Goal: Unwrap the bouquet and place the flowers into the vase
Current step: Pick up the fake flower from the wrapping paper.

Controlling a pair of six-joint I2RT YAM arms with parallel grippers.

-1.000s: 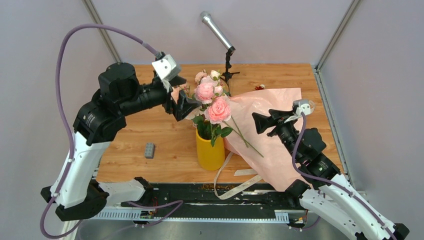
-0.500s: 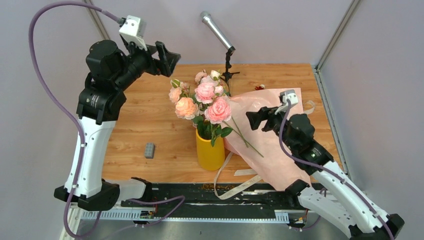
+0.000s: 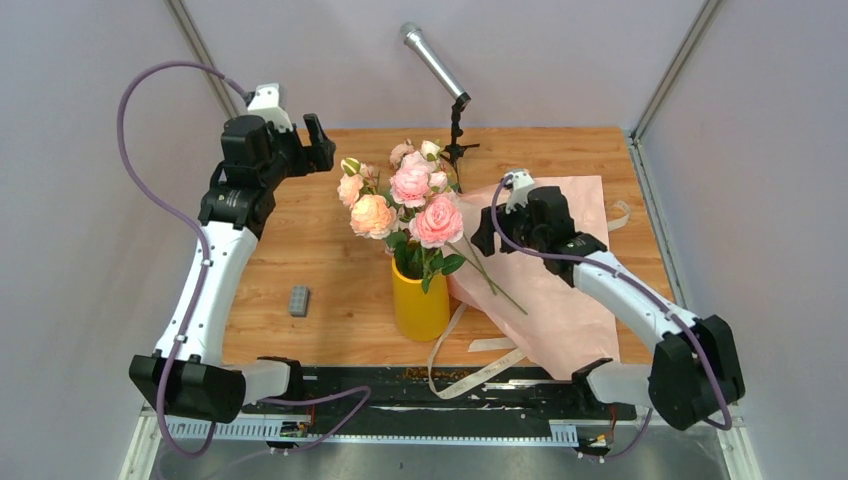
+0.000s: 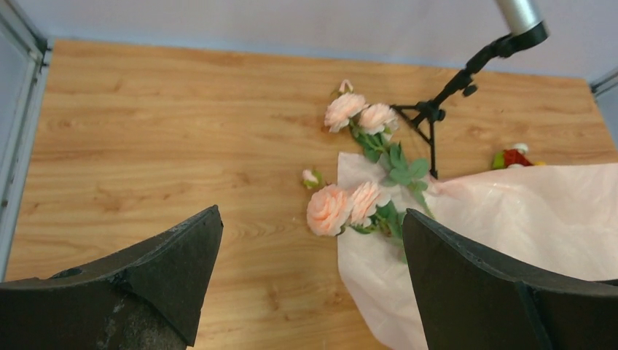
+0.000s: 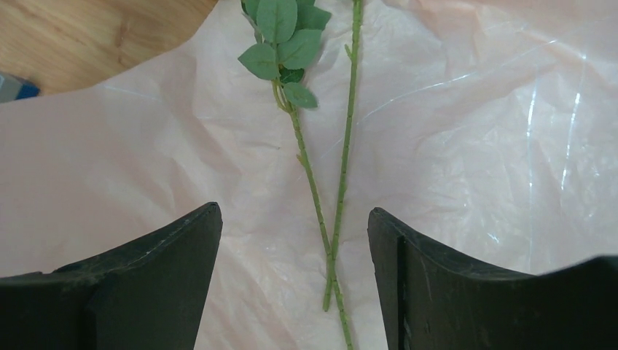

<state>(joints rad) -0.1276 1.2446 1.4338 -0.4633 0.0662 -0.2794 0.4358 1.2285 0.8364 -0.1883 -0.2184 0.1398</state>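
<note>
retreat of the left gripper [image 3: 318, 140], jaws spread and empty, left most pink and peach roses [image 3: 412, 190] in the tall yellow vase [image 3: 420, 300]. the right gripper [image 5: 294, 211], likewise unclenched, had swung above two green stems [image 5: 345, 138] lying on pale pink paper [image 3: 560, 300]; work remained.

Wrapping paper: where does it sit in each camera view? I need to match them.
Top external: wrapping paper lies flat right of the vase.
Left wrist: lower right, below the microphone stand.
Right wrist: fills most of the frame, two stems on it.
Shared landmark: wooden table bordering the paper's left edge in every view.
</note>
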